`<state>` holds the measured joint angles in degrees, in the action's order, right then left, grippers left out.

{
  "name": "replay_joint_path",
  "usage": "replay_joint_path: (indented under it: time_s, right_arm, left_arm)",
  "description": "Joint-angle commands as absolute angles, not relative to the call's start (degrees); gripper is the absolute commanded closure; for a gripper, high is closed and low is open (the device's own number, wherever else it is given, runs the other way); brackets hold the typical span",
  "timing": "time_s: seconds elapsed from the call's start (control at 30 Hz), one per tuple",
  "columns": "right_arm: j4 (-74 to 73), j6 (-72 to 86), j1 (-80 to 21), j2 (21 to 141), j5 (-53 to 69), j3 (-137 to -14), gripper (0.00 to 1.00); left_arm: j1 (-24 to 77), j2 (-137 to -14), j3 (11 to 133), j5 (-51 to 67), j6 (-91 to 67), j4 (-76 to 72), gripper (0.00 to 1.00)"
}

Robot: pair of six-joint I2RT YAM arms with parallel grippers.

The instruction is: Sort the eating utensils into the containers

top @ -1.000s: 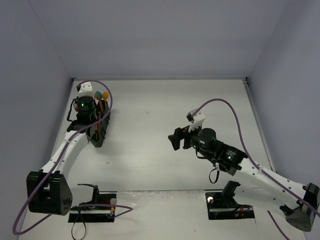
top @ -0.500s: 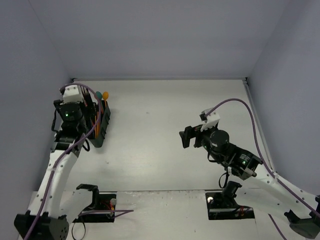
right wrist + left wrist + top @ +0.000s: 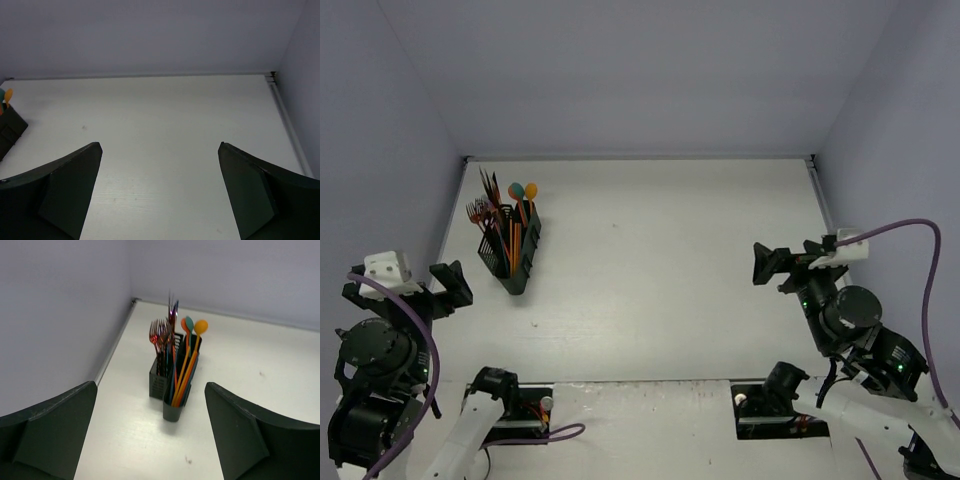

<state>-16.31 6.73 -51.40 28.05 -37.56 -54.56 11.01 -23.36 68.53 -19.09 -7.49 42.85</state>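
White tabletop point(image 3: 670, 250) between grey walls, with the caddy point(image 3: 510, 262) at its far left, long axis running toward the back wall. The utensils point(image 3: 176, 347) stand upright in it, heads up. Sorting looks done, so next is probably just parking. The left end effector point(image 3: 155, 440) and right end effector point(image 3: 160, 195) gape, empty.

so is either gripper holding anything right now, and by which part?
Nothing is held. The left gripper and the right gripper are both open, with nothing between their fingers. The utensils stand in the caddy, clear of both.
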Motion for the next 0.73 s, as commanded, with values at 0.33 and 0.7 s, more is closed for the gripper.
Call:
replay_joint_path:
  time_s: [0.33, 0.7]
  right_arm:
    - [-16.35, 5.17, -51.24, 20.06, -51.24, -53.23, 0.00]
    - [-16.44, 5.19, -51.31, 21.63, -50.73, -53.49, 0.00]
  left_arm:
    - [17.07, -16.35, 61.73, -21.90, -10.60, 49.29, 0.13]
    - [17.23, -14.80, 59.41, -21.41, -12.60, 49.48, 0.13]
